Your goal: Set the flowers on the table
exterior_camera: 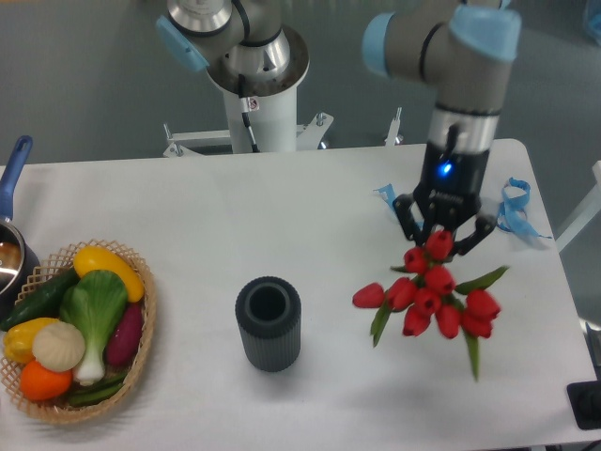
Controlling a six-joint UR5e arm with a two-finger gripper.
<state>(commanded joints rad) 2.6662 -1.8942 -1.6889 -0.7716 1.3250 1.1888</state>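
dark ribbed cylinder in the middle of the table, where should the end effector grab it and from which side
Probably the upper side wall of the dark ribbed cylinder, coming straight down from above. It stands upright with its open mouth facing up, and its ribbed sides should give the fingers purchase. White tabletop lies bare on each side of it. The end effector now holds the bunch of red tulips, so those go down first.

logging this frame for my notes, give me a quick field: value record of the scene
pincer: above the bunch, seems shut on it
flowers: red tulips, right half of table, looks held
table: white
dark cylinder: upright, open top, left of flowers, apart from them
basket: left edge, holds vegetables
blue ribbon: right of arm
pot: far left, partly cut off
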